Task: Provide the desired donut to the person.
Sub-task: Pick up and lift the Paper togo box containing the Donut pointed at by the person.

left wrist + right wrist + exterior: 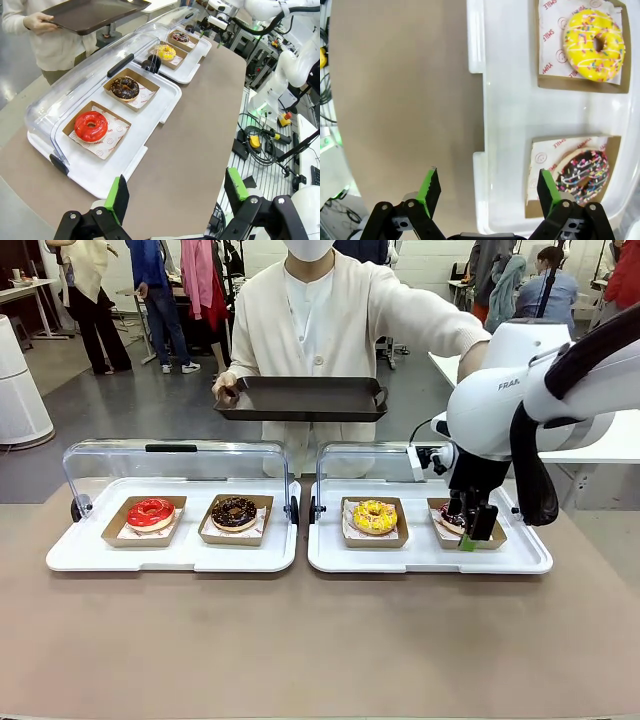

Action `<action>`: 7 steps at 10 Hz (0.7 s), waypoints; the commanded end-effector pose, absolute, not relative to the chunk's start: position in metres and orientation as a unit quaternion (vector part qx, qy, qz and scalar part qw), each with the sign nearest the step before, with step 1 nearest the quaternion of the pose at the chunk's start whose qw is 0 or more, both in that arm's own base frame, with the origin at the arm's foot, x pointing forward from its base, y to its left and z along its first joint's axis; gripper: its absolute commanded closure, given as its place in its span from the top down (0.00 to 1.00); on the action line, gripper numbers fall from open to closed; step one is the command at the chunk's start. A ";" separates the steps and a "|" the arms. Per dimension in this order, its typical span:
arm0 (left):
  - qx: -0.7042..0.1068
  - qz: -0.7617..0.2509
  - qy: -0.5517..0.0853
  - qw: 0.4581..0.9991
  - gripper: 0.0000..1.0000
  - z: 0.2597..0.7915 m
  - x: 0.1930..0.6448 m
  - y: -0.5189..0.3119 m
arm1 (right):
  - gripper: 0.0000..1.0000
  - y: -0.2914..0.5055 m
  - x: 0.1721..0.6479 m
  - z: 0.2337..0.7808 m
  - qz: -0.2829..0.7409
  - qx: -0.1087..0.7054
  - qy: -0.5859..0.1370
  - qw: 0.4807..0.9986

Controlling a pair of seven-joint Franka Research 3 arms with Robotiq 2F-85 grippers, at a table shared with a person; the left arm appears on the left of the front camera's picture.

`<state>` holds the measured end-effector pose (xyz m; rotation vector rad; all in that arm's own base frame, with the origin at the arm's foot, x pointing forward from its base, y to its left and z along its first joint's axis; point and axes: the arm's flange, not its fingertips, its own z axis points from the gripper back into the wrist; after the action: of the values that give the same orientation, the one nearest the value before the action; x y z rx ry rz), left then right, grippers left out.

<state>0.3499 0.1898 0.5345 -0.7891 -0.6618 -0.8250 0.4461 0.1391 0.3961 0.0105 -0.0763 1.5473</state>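
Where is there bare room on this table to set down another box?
Bare: the wide brown tabletop strip on the robot's side of both white plastic trays, and the person's dark rectangular tray. Crowded: each white tray holds two boxed donuts, and the open right gripper hovers over the rightmost box.

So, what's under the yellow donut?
The yellow donut sits on printed white paper in a brown cardboard tray, on the white display tray. Paper beneath the donut is visible around it.
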 end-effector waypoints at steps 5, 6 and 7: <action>-0.370 -0.385 -0.315 0.784 1.00 0.536 0.350 0.190 | 1.00 0.126 0.469 0.349 0.712 0.020 -0.046 0.700; -0.370 -0.385 -0.315 0.784 1.00 0.536 0.350 0.190 | 1.00 0.125 0.472 0.345 0.712 0.025 -0.053 0.700; -0.370 -0.385 -0.315 0.784 1.00 0.536 0.350 0.190 | 1.00 0.125 0.475 0.344 0.709 0.030 -0.057 0.703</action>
<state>0.3498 0.1899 0.5344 -0.7893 -0.6617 -0.8247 0.4679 0.1266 0.3477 0.0362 -0.0854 1.5705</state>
